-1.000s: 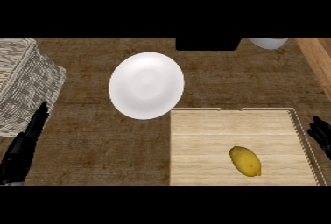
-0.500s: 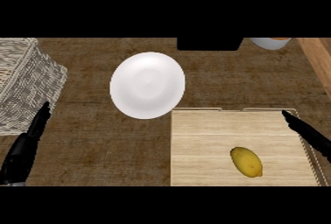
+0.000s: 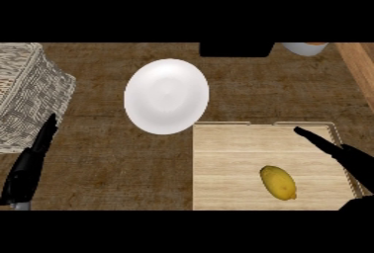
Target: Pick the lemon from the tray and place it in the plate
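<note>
The lemon (image 3: 278, 182) lay in the tray (image 3: 226, 168), apart from the plate (image 3: 166, 96), with the right hand (image 3: 337, 149) and left hand (image 3: 30, 163) both straight-fingered.

counter (image 3: 110, 163): dark brown wood grain | woven basket (image 3: 29, 94): far left | light wooden strip (image 3: 359, 64): right edge

The left robot hand (image 3: 29, 165) is matte black, long and slender, tapering to a narrow tip, with a small grey patch, perhaps the forearm, at its base. The right robot hand (image 3: 343, 153) is equally black, slim and unmarked.
</note>
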Available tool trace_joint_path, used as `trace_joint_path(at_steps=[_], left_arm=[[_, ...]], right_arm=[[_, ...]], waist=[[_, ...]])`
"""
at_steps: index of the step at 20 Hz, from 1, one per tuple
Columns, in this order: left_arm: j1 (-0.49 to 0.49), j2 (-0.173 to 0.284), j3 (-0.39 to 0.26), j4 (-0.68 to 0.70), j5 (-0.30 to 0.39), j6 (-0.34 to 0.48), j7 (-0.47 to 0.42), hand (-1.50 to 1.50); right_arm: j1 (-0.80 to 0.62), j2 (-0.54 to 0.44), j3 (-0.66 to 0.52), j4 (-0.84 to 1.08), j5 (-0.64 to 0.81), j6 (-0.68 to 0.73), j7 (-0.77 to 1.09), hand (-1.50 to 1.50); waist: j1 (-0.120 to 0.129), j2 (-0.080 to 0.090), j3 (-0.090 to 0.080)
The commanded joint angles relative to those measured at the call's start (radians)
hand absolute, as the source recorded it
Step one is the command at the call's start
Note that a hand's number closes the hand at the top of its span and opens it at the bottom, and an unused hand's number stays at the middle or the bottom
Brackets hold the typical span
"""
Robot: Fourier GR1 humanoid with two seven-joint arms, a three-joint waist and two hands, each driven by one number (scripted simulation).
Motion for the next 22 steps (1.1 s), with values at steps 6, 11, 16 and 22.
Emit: trace_joint_path(at_steps=[6, 11, 16, 22], left_arm=[[0.088, -0.048, 0.001, -0.125, -0.044, -0.02, 0.017, 0.0], [0.043, -0.047, 0.042, -0.084, -0.061, -0.043, 0.018, 0.0], [-0.005, -0.059, 0.076, -0.022, -0.056, -0.089, 0.013, 0.0], [0.054, -0.093, 0.083, -0.05, -0.106, -0.091, -0.006, 0.0]], right_arm=[[-0.08, 0.119, 0.071, 0.182, 0.187, 0.062, -0.08, -1.5], [0.014, 0.127, 0.073, 0.102, 0.201, 0.139, -0.107, -1.5], [-0.091, 0.223, 0.102, 0.249, 0.303, 0.132, -0.101, -1.5], [-0.046, 0.286, 0.103, 0.196, 0.363, 0.137, -0.076, -1.5]], waist=[[0.001, -0.002, 0.0], [-0.006, -0.003, 0.0], [-0.004, -0.001, 0.0], [-0.006, -0.002, 0.0]])
